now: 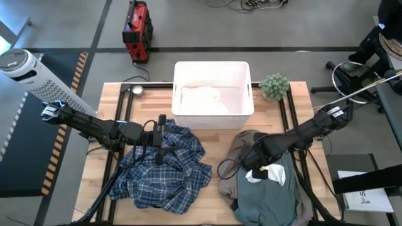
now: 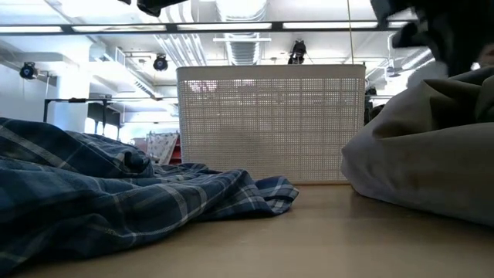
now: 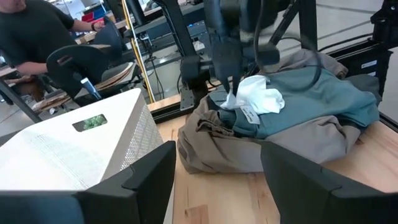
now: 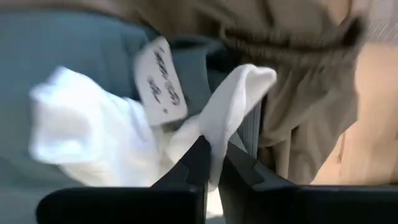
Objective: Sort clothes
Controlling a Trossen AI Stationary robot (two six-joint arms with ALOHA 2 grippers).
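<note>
Landmark: white bin (image 1: 212,94) at the table's (image 1: 295,107) far edge, a white textured top (image 1: 201,97) inside
Right claw (image 4: 211,163): fingers pinched shut on the small white piece (image 4: 99,134); this lies on the dark grey-green tee (image 1: 267,198) over the taupe garment (image 3: 249,152), near the bin's right front corner
Left claw (image 3: 217,180): fingers part open, holding nothing; above the blue-white plaid shirt (image 1: 163,169) before the bin's left front

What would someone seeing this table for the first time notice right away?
Probably the right gripper, shut on the small white piece atop the grey-blue shirt and taupe garment at the table's right. Next, the big blue-white plaid shirt spread across the left, with the left gripper open above it. Behind both sits the white bin, a white textured top already inside.
</note>
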